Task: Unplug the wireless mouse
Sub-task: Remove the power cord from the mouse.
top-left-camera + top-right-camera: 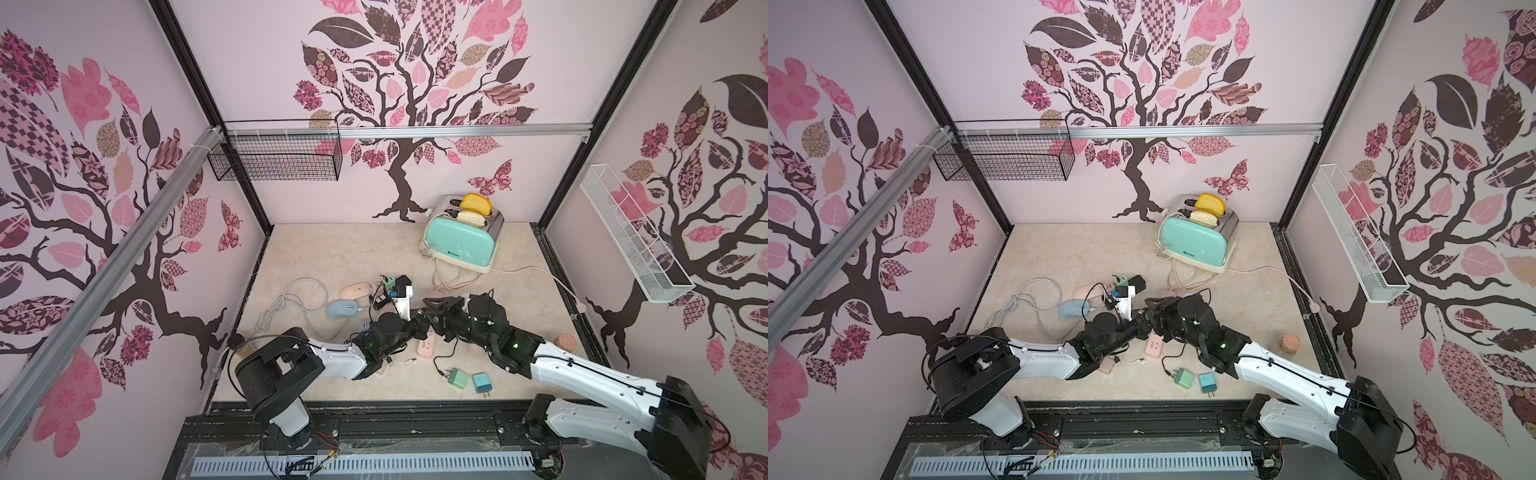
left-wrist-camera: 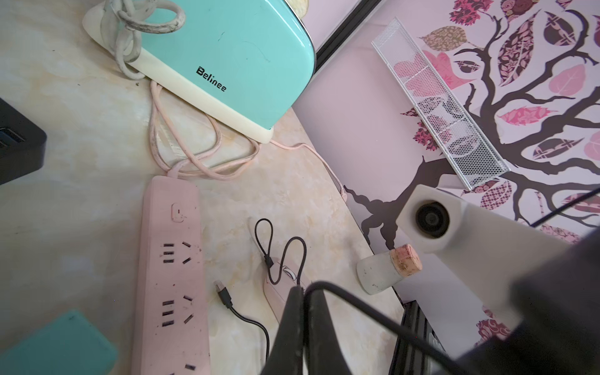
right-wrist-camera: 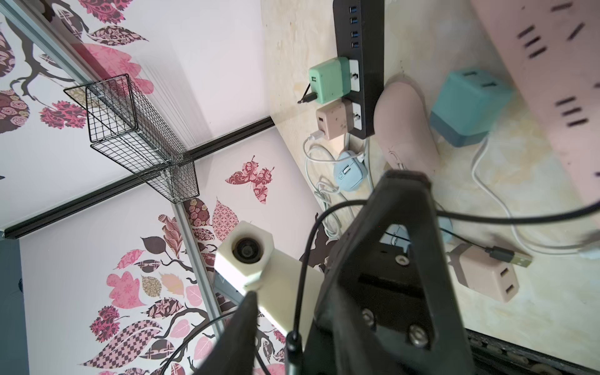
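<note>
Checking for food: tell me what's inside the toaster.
A golden bread slice and a pale slice stick out of the toaster. Their lower parts are hidden inside the slots.

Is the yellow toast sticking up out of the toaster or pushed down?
Sticking up. The yellow toast rises well above the toaster top.

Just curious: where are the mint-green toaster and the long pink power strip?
Mint-green toaster [image 1: 459, 244]: in a top view, side panel.
Long pink power strip [image 2: 168, 282]: left wrist view, top face between sockets.
</note>
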Controlling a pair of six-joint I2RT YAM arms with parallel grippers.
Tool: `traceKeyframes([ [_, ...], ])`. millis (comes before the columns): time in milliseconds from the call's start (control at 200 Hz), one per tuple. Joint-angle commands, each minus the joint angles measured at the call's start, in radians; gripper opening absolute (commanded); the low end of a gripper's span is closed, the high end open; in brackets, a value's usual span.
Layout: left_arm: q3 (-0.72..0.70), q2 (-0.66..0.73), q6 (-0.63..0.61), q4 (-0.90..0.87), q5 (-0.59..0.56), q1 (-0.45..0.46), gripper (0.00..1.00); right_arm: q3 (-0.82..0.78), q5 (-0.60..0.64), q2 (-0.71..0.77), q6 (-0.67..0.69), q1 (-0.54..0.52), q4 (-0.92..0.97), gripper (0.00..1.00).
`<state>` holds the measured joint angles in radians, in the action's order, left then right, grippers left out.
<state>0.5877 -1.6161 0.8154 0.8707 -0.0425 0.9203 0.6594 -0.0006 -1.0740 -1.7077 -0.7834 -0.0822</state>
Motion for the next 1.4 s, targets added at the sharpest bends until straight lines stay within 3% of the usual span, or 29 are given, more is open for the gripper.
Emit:
traceKeyframes([
  [0,0.034,0.027,0.009,-0.095,0.022,-0.019,0.00,0.030,-0.101,0.012,0.114,0.074,0.090,0.69],
  [55,0.050,0.030,0.012,-0.143,0.046,-0.037,0.00,0.025,-0.134,0.040,0.166,0.114,0.148,0.74],
  [75,0.052,0.029,0.014,-0.150,0.047,-0.041,0.00,0.020,-0.145,0.052,0.191,0.129,0.164,0.91],
  [105,0.056,0.028,0.020,-0.160,0.051,-0.049,0.00,0.016,-0.169,0.072,0.224,0.156,0.208,0.96],
  [215,0.063,0.018,0.040,-0.194,0.086,-0.084,0.00,0.055,-0.271,0.118,0.424,0.288,0.473,0.97],
  [320,0.080,0.027,0.035,-0.233,0.112,-0.103,0.00,0.163,-0.276,0.043,0.810,0.405,0.755,0.97],
  [390,0.093,0.041,0.023,-0.283,0.113,-0.110,0.00,0.221,-0.201,-0.048,1.027,0.414,0.894,0.96],
  [485,0.114,0.061,0.013,-0.338,0.121,-0.132,0.00,0.223,-0.186,-0.150,1.167,0.405,0.951,0.94],
  [795,0.175,0.062,0.008,-0.407,0.162,-0.174,0.00,0.230,0.179,-0.294,1.260,0.272,0.974,0.96],
  [1230,0.284,0.027,0.009,-0.576,0.191,-0.208,0.00,0.266,0.169,-0.562,1.317,0.258,0.846,0.86],
  [1396,0.360,-0.006,0.002,-0.678,0.215,-0.226,0.00,0.258,0.134,-0.594,1.323,0.259,0.814,0.73],
])
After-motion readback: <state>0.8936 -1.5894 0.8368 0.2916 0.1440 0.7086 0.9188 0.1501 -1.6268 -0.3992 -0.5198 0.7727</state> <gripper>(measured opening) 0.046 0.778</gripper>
